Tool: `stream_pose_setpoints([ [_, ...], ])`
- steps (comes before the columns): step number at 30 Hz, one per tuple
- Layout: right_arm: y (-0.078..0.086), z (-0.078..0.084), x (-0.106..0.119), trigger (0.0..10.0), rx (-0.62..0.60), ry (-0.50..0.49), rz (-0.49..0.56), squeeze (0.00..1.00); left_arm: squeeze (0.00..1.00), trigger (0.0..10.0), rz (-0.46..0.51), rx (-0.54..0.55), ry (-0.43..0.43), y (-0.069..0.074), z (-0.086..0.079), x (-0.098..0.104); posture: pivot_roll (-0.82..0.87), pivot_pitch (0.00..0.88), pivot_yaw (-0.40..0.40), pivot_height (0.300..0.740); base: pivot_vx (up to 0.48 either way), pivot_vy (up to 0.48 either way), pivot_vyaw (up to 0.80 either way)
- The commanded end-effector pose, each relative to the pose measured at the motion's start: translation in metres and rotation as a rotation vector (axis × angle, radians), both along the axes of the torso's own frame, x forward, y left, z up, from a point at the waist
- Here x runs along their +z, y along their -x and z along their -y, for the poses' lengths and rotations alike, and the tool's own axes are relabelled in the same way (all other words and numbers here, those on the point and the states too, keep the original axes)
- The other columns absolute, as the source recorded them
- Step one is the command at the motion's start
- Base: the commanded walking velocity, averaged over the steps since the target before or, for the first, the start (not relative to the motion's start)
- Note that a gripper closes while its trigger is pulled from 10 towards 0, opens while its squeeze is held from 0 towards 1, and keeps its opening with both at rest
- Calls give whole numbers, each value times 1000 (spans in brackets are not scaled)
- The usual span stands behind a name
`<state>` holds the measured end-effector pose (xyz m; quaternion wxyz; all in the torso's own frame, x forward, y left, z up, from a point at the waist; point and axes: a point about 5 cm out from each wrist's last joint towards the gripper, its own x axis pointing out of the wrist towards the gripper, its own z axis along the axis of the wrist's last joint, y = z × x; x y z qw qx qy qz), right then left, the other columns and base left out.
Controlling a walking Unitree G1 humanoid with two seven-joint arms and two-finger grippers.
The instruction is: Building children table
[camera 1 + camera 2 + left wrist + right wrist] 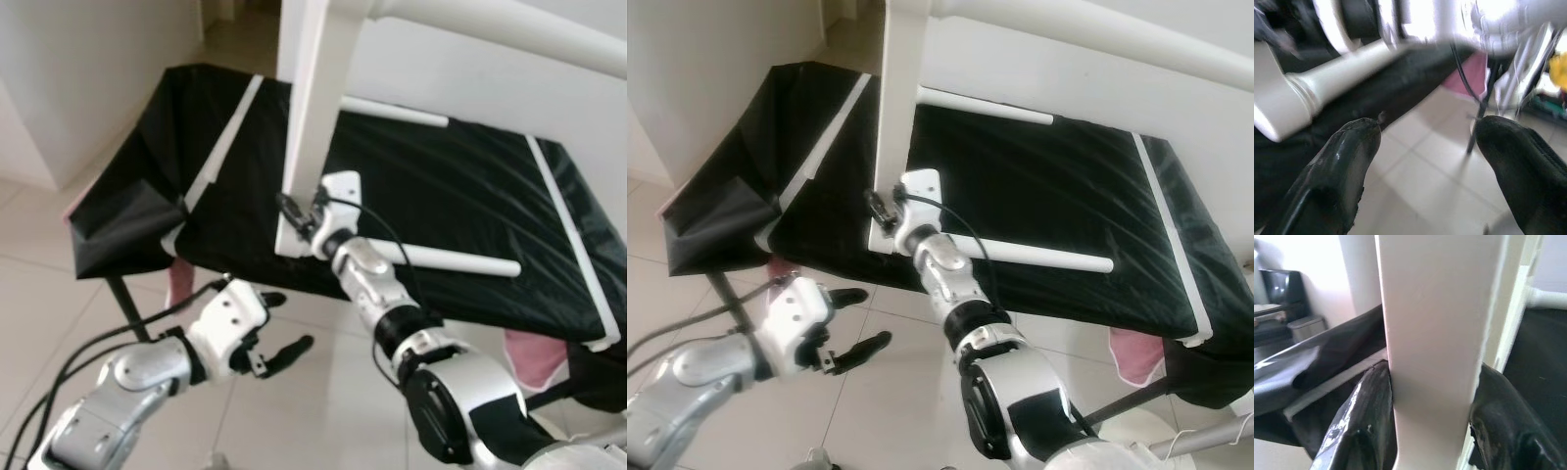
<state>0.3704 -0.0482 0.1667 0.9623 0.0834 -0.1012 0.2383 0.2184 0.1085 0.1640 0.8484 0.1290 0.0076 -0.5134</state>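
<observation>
Right wrist view: white table frame (1432, 342) clamped between both black fingers (1359, 431), flat upright panel. Frame stands on edge on the black-covered work surface (470, 196), its lower end near the front edge. Right gripper (306, 223) closed on that lower end. Two white round legs (460, 260) stick out from the frame over the black cover. Left gripper (277, 328) hangs in front of the surface edge over the tiled floor (39, 313), fingers spread, holding nothing.

white table frame (313, 108) cut off above, left wrist view blurred
</observation>
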Motion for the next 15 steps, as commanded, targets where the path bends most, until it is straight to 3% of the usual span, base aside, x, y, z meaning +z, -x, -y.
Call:
stream_pose_setpoints([
  [1, -2, 23, -1, 10000, -75, -26, 9, 0, 0, 10000, 30, 60, 23, -5, 3, 2, 199, 35, -126, 740, 0, 0, 0],
  [2, -2, 23, -1, 10000, -75, -26, 9, 0, 0, 10000, 30, 60, 23, -5, 3, 2, 199, 35, -126, 740, 0, 0, 0],
  [4, 3, 39, -5, 10000, -129, -30, 28, 0, 0, 10000, -5, 91, 74, -10, 8, 2, 177, 38, -117, 740, 0, 0, 0],
  [5, 3, 39, -5, 10000, -129, -30, 28, 0, 0, 10000, -5, 91, 74, -10, 8, 2, 177, 38, -117, 740, 0, 0, 0],
  [7, 9, 55, -8, 10000, -191, -36, 39, 0, 0, 10000, -20, 113, 84, -16, 12, 2, 161, 38, -110, 740, 0, 0, 0],
  [9, 11, 60, -9, 10000, -208, -37, 42, 0, 0, 10000, -18, 119, 87, -18, 13, 2, 161, 38, -110, 740, 0, 0, 0],
  [12, 18, 80, -7, 10000, -296, -61, 61, 0, 0, 10000, 25, 125, 89, -26, 14, 6, 137, 32, -95, 740, 0, 0, 0],
  [15, 19, 76, -7, 10000, -247, -37, 54, 0, 0, 10000, 35, 99, 82, -29, 15, 7, 126, 29, -88, 740, 0, 0, 0],
])
